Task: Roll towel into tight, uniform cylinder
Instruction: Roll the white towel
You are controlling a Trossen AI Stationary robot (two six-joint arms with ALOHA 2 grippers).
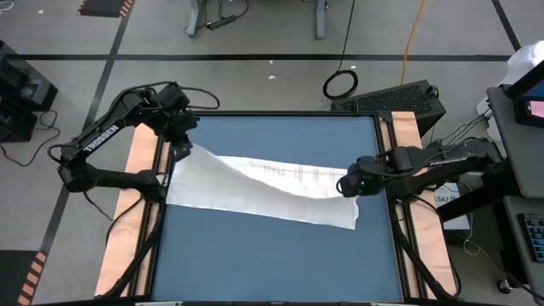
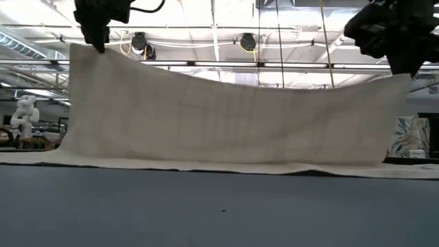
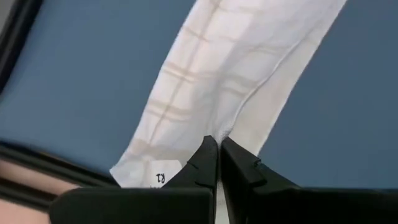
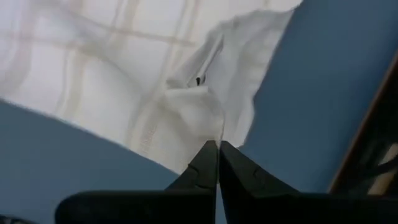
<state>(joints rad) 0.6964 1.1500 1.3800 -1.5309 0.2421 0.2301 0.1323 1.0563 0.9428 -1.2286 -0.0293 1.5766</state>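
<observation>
Towel lies stretched across the middle of the blue bench, running from about nine o'clock to three o'clock in the high view. Its near edge rests flat on the bench, while its far edge is lifted at both ends and sags a little in the centre, as the low view shows, where the cloth stands up like a low curtain with faint grey grid lines. The part nearest six o'clock of the bench is bare blue surface.

At three o'clock the right gripper has its jaws closed tight on the right far corner of the towel; in the right wrist view the two dark fingers meet with a thin fold of white cloth pinched at their tips.

Farther off, toward ten o'clock, the left gripper has its jaws closed on the left far corner; the left wrist view shows the fingers pressed together on the cloth edge, with the towel hanging away from them over the bench.
</observation>
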